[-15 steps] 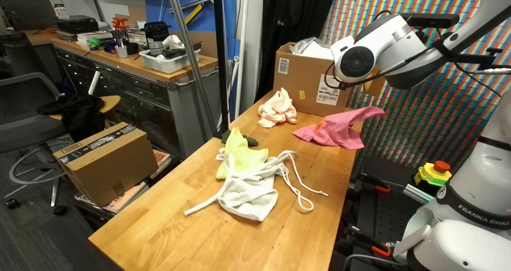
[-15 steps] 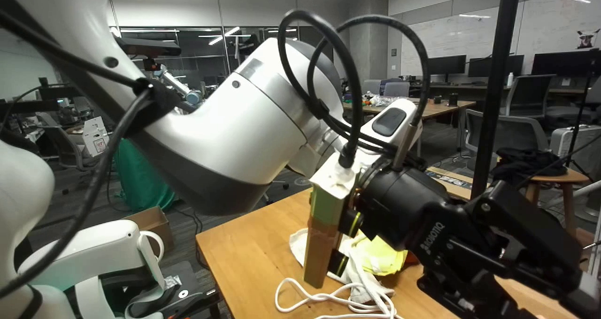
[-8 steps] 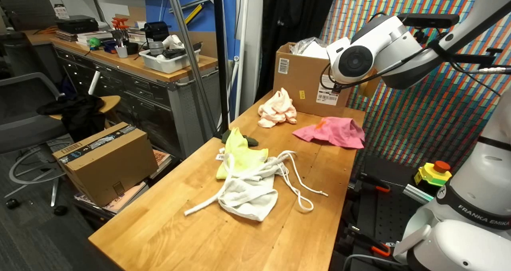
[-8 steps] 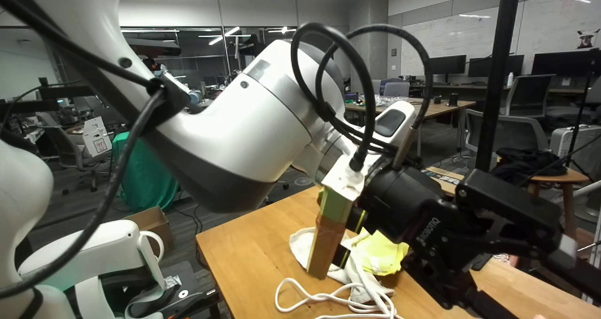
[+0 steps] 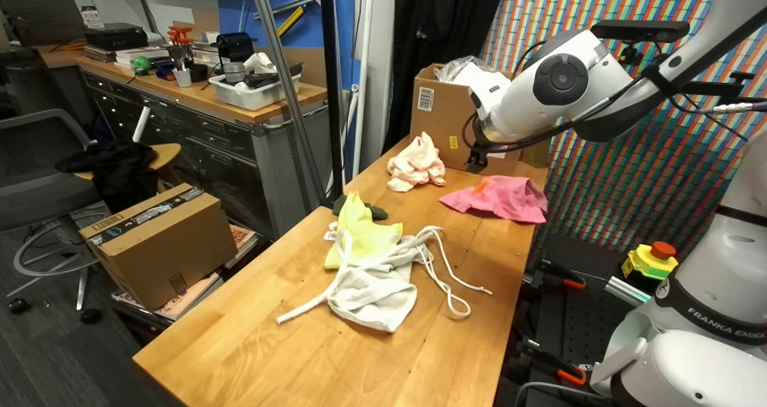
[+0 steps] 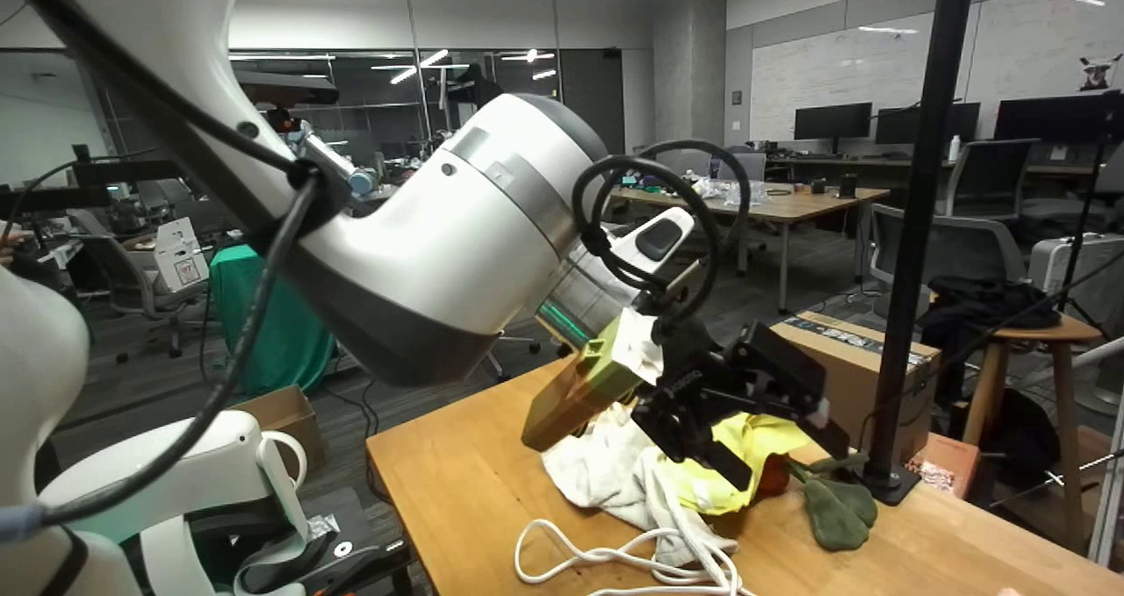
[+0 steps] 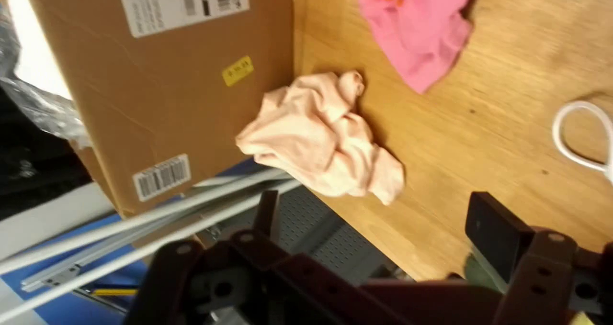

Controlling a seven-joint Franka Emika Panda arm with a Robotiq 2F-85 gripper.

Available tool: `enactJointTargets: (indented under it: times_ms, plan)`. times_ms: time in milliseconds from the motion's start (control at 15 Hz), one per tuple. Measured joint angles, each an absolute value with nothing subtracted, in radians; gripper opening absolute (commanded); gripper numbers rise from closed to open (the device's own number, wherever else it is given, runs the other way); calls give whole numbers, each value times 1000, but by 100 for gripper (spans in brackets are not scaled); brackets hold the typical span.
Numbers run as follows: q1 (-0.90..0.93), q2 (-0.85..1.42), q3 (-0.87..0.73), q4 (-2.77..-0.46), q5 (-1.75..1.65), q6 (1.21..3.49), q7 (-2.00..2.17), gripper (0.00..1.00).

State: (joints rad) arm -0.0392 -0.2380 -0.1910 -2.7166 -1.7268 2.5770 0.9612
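At the near end of the table (image 5: 269, 347) in an exterior view, an off-white cloth (image 5: 374, 299) lies crumpled, its white cords (image 5: 305, 308) sprawling left and right, presumably because nothing pulls them taut. Just beyond and touching it is a yellow cloth (image 5: 361, 233), bunched to a peak, with one cord across its left side. A dark green cloth (image 6: 840, 513) rests partly behind, near the foot of a black pole (image 6: 909, 227). Farther along, toward the right edge, the pink cloth (image 5: 500, 200) sits in a low heap, slack, it seems, because nothing grips it. Above and beyond it hangs the gripper (image 7: 378, 212), tilted downward, its fingers spread wide with nothing between them. To the left of the pink cloth and a little farther is the peach cloth (image 5: 416, 167), stiff enough, by its look, to hold standing creases; whether it touches the cardboard box (image 5: 443, 119) behind cannot be told. That box stands upright at the far end, perhaps to keep its bulk off the cloths, with clear plastic (image 7: 45, 112) and white stuffing (image 7: 40, 59) showing at its top.
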Motion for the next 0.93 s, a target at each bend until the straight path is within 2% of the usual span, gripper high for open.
enactJointTargets:
  times_ms: [400,933]
  plan:
    - [40,-195,-146,-2747,-1644,2773,870,100]
    - [181,-87,-39,-2755,-1425,2868,737,100]
